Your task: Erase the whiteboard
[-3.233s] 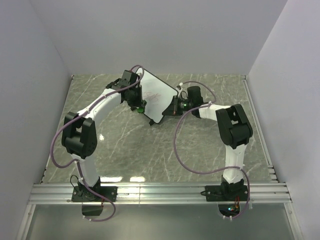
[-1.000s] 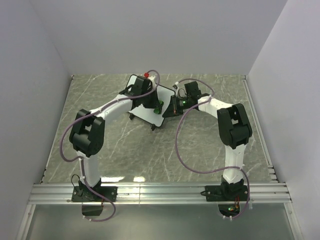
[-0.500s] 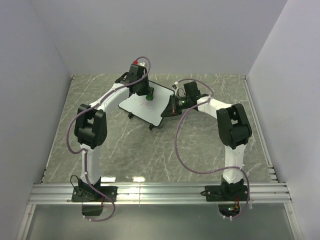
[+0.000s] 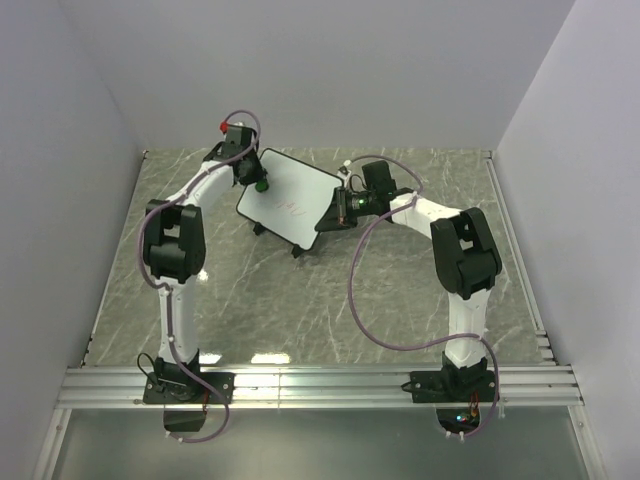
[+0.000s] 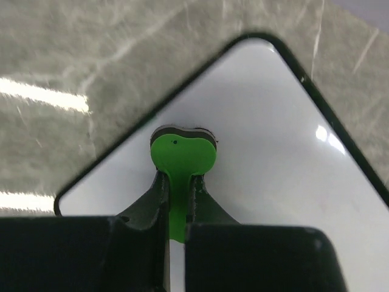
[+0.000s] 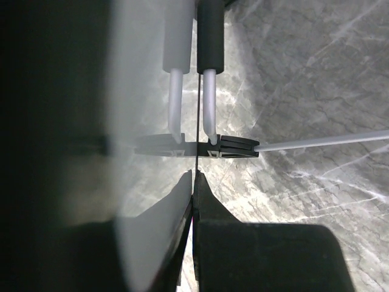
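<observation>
Top view: the whiteboard (image 4: 285, 195) sits at the far middle of the table (image 4: 250, 300), turned corner-on and looking tilted. I can't tell if all its feet touch. The right gripper (image 4: 338, 208) is at the board's right edge. The left gripper (image 4: 255, 183) is over the board's left edge w/ a green eraser (image 4: 262, 186) at its tip. Faint scribbles (image 4: 296, 208) show near the board's middle, apart from the eraser, so the wiping isn't done.

Left wrist: the left gripper (image 5: 176, 176) has its jaws pinched tight on the stem of the green eraser (image 5: 182, 155), w/ the head sticking out past the tips. The head lies over the whiteboard (image 5: 273, 158) just inside the edge between two rounded corners, but contact vs. hover can't be told. The face here looks clean, w/ table (image 5: 61, 55) beyond.

Right wrist: the whiteboard (image 6: 152, 109) is seen edge-on, its glossy face mirroring what's around it. The right gripper (image 6: 194, 182) is closed down onto the thin edge – a hard pinch, no gap visible.

Handling, my guess: the board is light, stiff and slick-faced – likely to skate or pivot under wipe pressure. The best hold is the frame edge opposite the wiping, as the right gripper has it. A pinch that thin may let it twist, so wipe w/ light strokes toward the held side.
</observation>
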`<state>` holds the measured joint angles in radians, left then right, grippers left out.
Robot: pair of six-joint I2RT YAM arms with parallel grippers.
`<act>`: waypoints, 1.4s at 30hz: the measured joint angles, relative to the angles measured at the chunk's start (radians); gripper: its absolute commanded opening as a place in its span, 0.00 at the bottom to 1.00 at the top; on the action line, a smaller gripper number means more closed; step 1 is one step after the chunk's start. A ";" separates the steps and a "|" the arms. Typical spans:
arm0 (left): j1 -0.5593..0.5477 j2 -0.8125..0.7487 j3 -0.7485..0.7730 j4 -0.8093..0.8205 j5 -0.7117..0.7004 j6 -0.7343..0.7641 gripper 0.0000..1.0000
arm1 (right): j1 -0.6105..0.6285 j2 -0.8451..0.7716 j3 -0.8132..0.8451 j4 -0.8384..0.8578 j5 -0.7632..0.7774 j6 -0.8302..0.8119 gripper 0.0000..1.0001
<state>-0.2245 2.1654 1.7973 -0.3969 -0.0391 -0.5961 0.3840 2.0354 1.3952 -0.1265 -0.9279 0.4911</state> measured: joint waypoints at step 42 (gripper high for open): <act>-0.290 -0.145 -0.151 0.128 0.091 -0.035 0.00 | -0.040 0.058 0.009 -0.017 -0.022 -0.026 0.00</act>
<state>-0.5148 2.0209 1.6459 -0.2691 0.0517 -0.6312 0.3435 2.0930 1.4044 -0.1436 -0.9501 0.4652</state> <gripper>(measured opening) 0.088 0.080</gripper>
